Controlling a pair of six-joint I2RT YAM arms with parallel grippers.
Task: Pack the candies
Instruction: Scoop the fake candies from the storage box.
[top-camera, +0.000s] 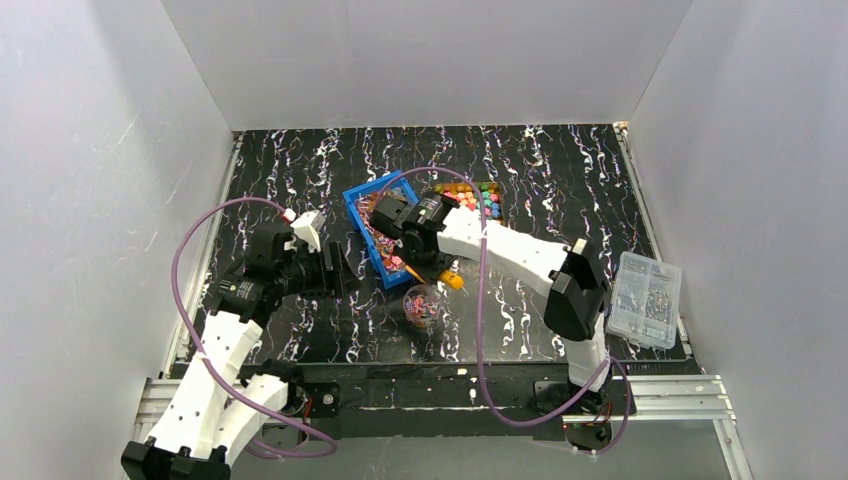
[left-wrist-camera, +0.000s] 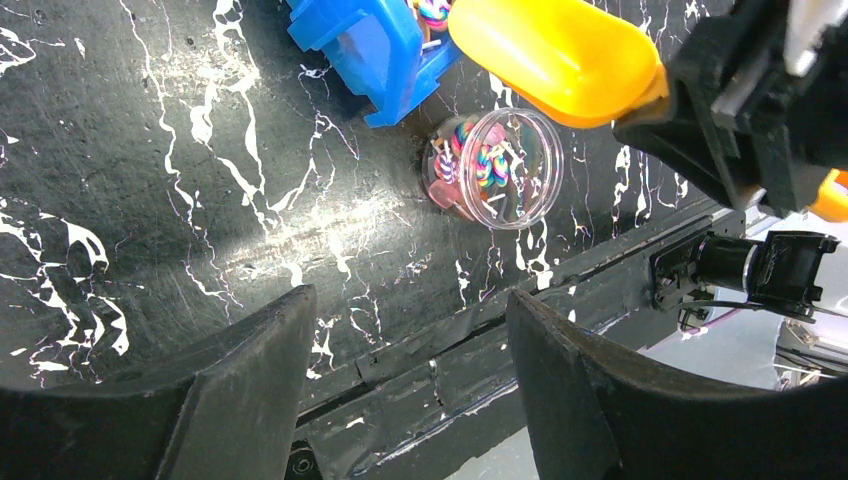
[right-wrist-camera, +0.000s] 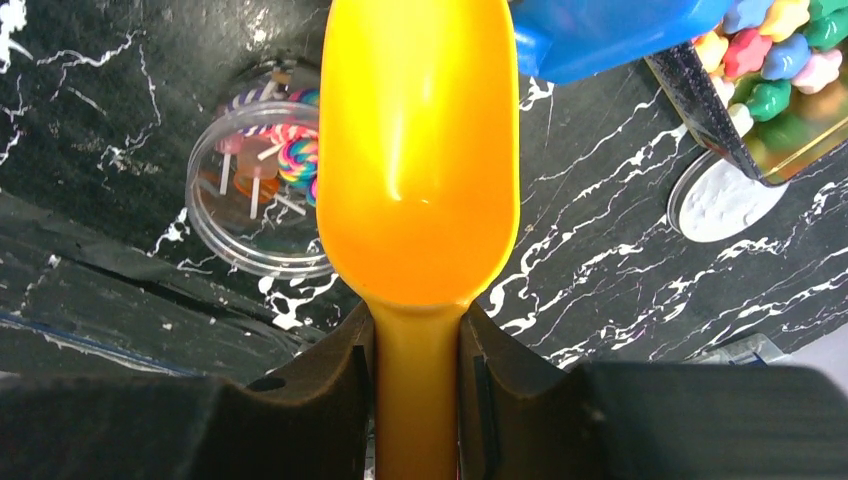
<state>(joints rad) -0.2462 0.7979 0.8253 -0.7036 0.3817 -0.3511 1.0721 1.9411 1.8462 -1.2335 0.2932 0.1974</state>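
Note:
Knobbly candies (top-camera: 386, 250) fill a blue bin (top-camera: 357, 208). More candies (top-camera: 474, 198) sit in a clear tray to the right of it and also show in the right wrist view (right-wrist-camera: 785, 55). My right gripper (top-camera: 432, 262) (right-wrist-camera: 415, 325) is shut on the handle of an orange scoop (right-wrist-camera: 420, 150) (left-wrist-camera: 555, 55). The scoop bowl looks empty and hangs beside the bin's near corner, above a round clear pot (top-camera: 422, 305) (right-wrist-camera: 250, 190) (left-wrist-camera: 495, 170) that holds striped lollipops. My left gripper (top-camera: 335, 272) (left-wrist-camera: 410, 310) is open and empty, left of the bin, well above the table.
A clear compartment box (top-camera: 645, 298) lies at the table's right edge. A white round lid (right-wrist-camera: 722, 200) lies by the candy tray. The blue bin's corner (left-wrist-camera: 375, 50) is close to the pot. The table's near metal edge (left-wrist-camera: 600, 330) lies on my side of the pot.

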